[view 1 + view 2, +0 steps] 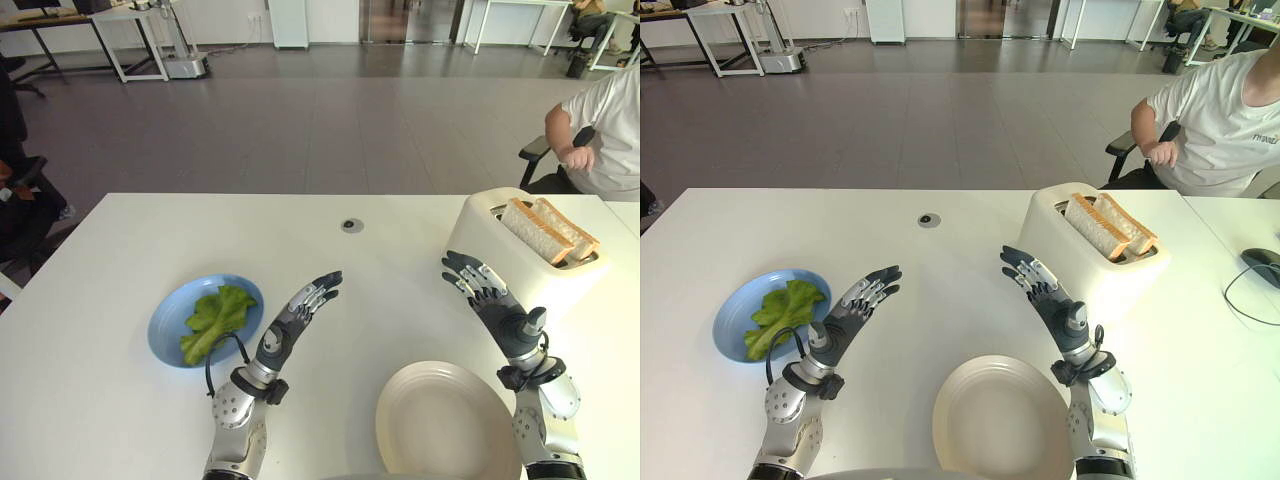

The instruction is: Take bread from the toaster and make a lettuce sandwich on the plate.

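Note:
A white toaster (500, 245) stands at the right of the table with two bread slices (547, 230) sticking up from its slots. An empty cream plate (445, 425) sits near the front edge. A lettuce leaf (215, 320) lies on a blue plate (168, 335) at the left. My right hand (485, 295) hovers open just left of the toaster, above the cream plate's far side. My left hand (295, 315) is open, held just right of the blue plate, fingers pointing away from me.
A small round grommet (351, 225) is set in the table's far middle. A computer mouse (1262, 266) with a cable lies at the far right. A person sits beyond the table's right corner, touching nothing. Bare table lies between the two plates.

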